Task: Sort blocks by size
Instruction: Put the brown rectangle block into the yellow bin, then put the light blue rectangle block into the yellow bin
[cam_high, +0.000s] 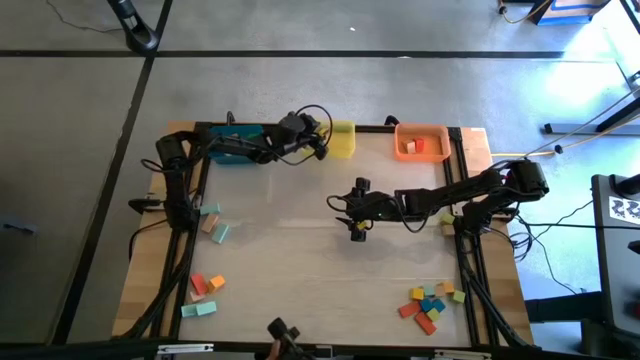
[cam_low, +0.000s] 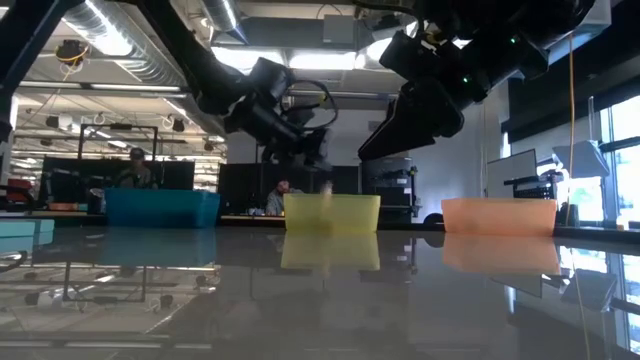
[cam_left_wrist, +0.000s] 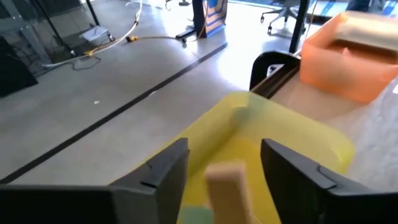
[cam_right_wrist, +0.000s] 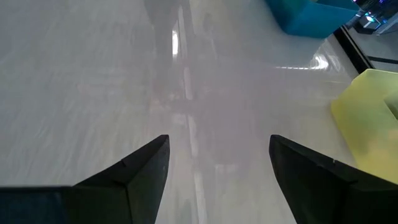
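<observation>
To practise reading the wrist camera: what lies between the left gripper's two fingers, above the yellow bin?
In the left wrist view, a tan block sits between the left gripper's spread fingers, over the yellow bin. Whether they touch it is unclear.

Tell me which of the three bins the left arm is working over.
The yellow bin, the middle one between the blue bin and orange bin; the left gripper hangs above it.

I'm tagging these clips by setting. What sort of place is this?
Probably an open-plan robotics lab or workshop: exposed ceiling ducts and strip lights, people seated at distant workstations, and a bare concrete floor around the wooden table that holds the small coloured blocks.
</observation>
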